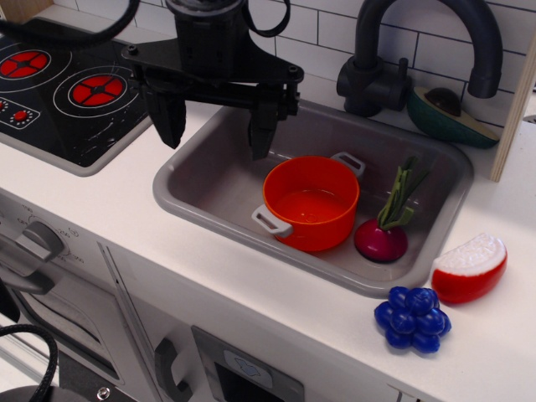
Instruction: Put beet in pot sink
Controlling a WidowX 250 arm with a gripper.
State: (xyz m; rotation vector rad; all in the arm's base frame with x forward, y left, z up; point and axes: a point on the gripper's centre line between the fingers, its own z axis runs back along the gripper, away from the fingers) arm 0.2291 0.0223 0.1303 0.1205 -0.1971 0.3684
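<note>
The beet (382, 238) stands in the grey sink (201, 188) at its front right, magenta bulb down and green stalks leaning up and to the right. It touches or nearly touches the right side of the orange pot (311, 202), which sits empty in the middle of the sink with two grey handles. My black gripper (213, 130) hangs open and empty over the sink's left rim, to the left of the pot and well apart from the beet.
A dark curved faucet (419, 50) stands behind the sink. A black stovetop (67, 92) with red burners is at the left. A red-and-white wedge (471, 268) and a blue grape cluster (413, 318) lie on the counter at the right. An avocado half (452, 113) sits at the back right.
</note>
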